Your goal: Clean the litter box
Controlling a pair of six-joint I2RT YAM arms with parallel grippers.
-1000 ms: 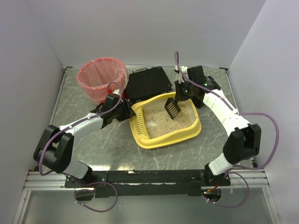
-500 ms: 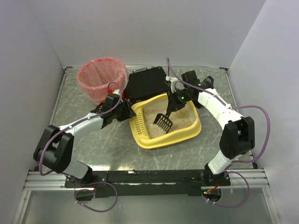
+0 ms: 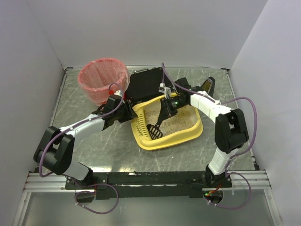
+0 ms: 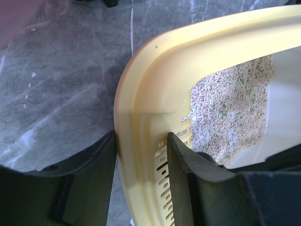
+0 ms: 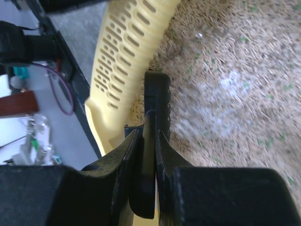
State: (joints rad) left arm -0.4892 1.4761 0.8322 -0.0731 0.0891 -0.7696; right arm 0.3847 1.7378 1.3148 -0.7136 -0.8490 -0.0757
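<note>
The grey marbled table carried a yellow litter box holding beige litter near its middle, a flat black case just behind it, and a pink-lined round bin toward the far left corner.

High rear overview, close wrist views — sharing litter box

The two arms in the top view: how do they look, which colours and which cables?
Both the left arm and the right arm have white links between bulky black joints. A thin purple cable loops along each. The left gripper has matte black, flat-sided fingers.
</note>
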